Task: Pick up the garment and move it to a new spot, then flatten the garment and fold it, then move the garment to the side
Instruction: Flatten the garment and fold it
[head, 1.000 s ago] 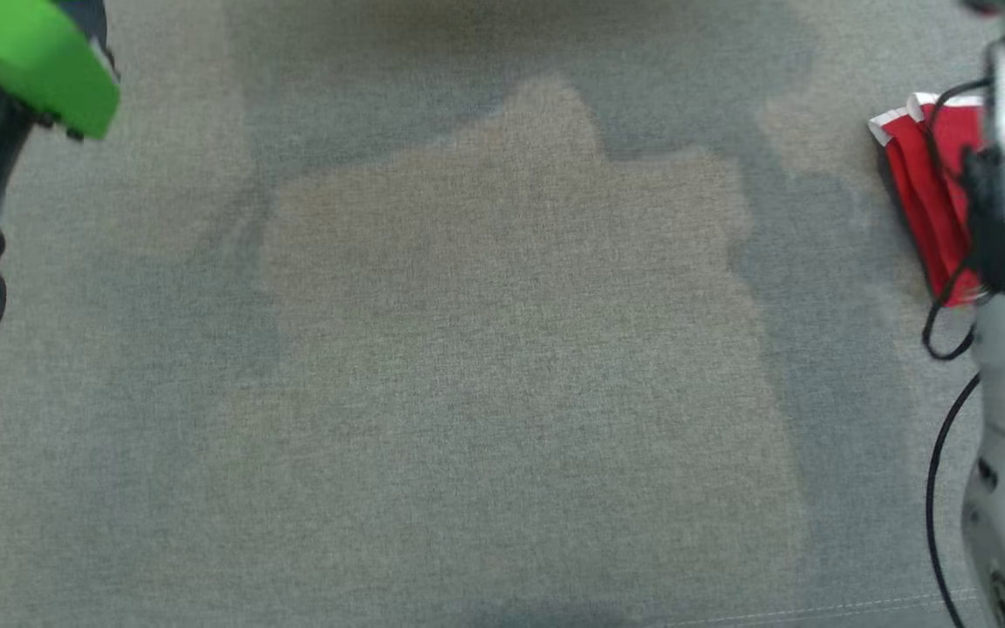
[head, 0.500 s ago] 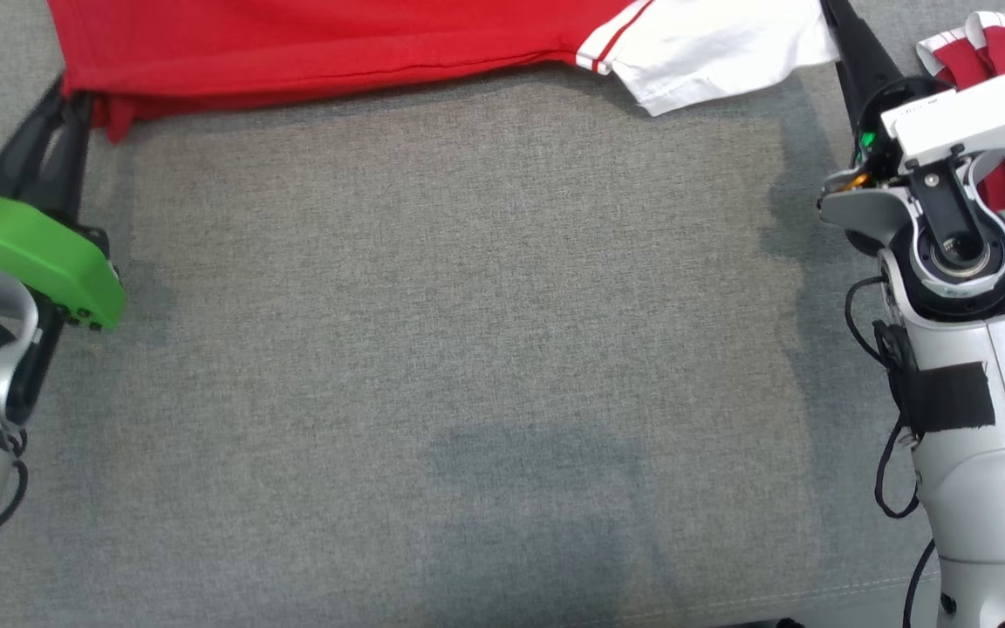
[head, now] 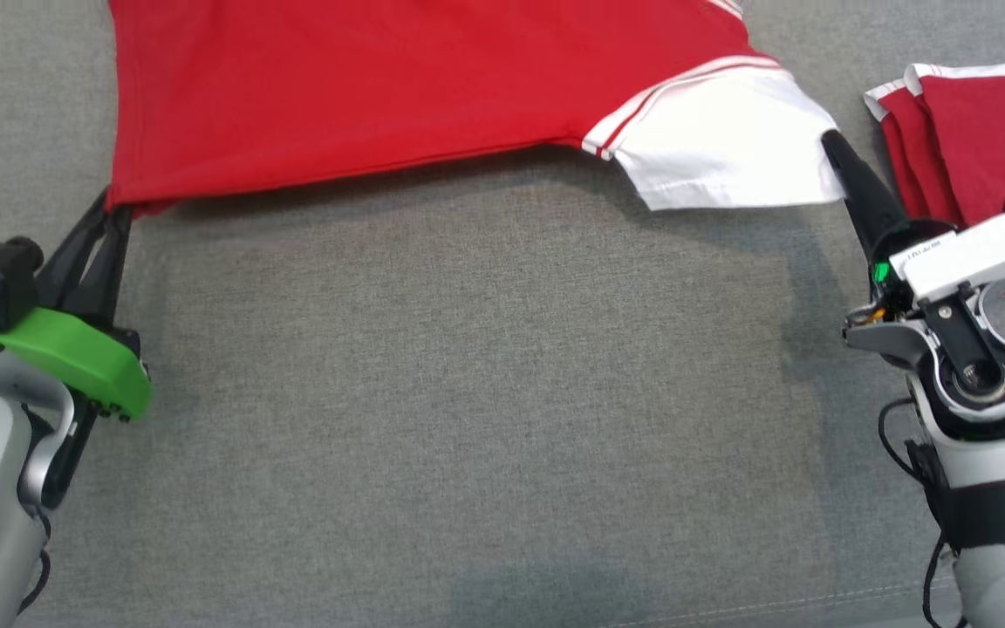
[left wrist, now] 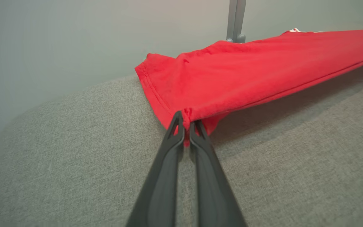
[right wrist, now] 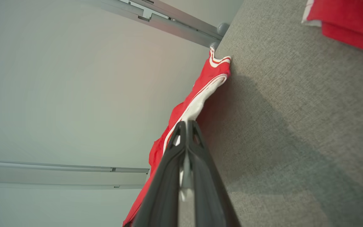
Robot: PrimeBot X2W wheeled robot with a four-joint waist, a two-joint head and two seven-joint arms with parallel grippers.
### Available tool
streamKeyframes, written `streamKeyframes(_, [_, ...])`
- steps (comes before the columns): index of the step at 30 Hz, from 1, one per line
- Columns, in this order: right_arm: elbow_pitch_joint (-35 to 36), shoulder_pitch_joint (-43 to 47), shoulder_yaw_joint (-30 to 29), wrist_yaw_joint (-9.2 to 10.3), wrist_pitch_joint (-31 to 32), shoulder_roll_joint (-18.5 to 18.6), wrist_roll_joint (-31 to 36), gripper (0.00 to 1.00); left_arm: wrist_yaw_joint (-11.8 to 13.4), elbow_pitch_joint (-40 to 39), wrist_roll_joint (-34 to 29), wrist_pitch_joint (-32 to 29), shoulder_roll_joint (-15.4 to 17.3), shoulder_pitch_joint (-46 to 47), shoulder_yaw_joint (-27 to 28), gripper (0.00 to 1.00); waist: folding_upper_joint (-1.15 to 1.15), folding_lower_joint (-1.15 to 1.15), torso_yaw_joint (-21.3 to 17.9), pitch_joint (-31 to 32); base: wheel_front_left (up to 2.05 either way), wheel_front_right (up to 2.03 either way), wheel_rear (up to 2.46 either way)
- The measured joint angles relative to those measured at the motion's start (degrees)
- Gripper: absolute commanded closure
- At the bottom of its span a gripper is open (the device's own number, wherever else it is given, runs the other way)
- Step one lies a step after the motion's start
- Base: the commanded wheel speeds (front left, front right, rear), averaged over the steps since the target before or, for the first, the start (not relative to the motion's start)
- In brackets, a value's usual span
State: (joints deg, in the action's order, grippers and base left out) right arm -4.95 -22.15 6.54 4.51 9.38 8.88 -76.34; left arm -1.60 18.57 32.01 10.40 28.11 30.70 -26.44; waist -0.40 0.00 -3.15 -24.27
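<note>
Shirt [head: 363, 87] spans the far gray surface [head: 468, 392], taut between 2 pinches: left gripper [head: 114, 208] clamped on its red hem [left wrist: 156, 94], right gripper [head: 830, 139] on the white sleeve [head: 721, 131], likely to spread it flat.

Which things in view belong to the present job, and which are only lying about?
Job: red garment; left gripper and right gripper, both shut on it.
Lying about: folded red clothes at the right; metal rail.

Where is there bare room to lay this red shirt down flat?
The grey fabric surface is bare between the left end effector and right end effector, below the stretched red-and-white T-shirt. Crowded at far right, by the folded red garments.
</note>
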Motion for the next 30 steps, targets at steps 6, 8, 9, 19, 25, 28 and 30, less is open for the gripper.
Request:
streamKeyframes(6, [4.2, 9.1, -1.6, -0.96, 1.0, 1.1, -2.0, 1.00, -1.0, -0.8, -2.0, 1.8, 1.8, -5.1, -2.5, 1.00, 0.00, 0.00, 0.2, 4.4, 0.00, 0.00, 0.00])
streamKeyframes(8, [5.2, 13.2, -2.4, -0.96, 1.5, 1.7, -3.1, 1.00, -1.4, -1.0, -2.2, 1.8, 1.7, -7.5, -3.7, 1.00, 0.00, 0.00, 0.2, 5.9, 0.00, 0.00, 0.00])
streamKeyframes(9, [6.0, 17.9, -3.0, -0.92, 2.2, 2.3, -4.1, 1.00, -1.4, -1.2, -2.6, 1.9, 1.5, -10.2, -5.3, 1.00, 0.00, 0.00, 0.2, 7.4, 0.00, 0.00, 0.00])
streamKeyframes(19, [6.9, 39.4, 1.1, 0.15, 7.0, 3.7, -4.8, 1.00, 2.2, -0.6, -2.0, 2.3, 1.4, -27.8, -6.9, 1.00, 0.00, 0.00, -0.4, 14.9, 0.00, 0.00, 0.00])
streamKeyframes(25, [9.8, 47.5, 1.1, 0.16, 7.6, 5.6, -4.7, 1.00, 2.9, -3.3, -1.6, 2.3, 1.4, -31.5, -7.5, 1.00, 0.00, -0.01, -0.5, 17.3, 0.00, 0.00, 0.00])
streamKeyframes(28, [11.7, 48.4, 1.4, 0.11, 7.8, 5.7, -4.3, 1.00, 3.6, -4.6, -1.4, 2.3, 1.4, -32.4, -7.4, 1.00, 0.00, 0.00, 0.0, 17.1, 0.00, 0.00, 0.00])
streamKeyframes(30, [13.4, 48.5, 1.3, -0.07, 7.8, 5.8, -4.3, 1.00, 4.1, -5.7, -0.9, 2.3, 1.5, -32.8, -7.0, 1.00, 0.00, 0.00, 0.3, 16.8, 0.00, 0.00, 0.00])
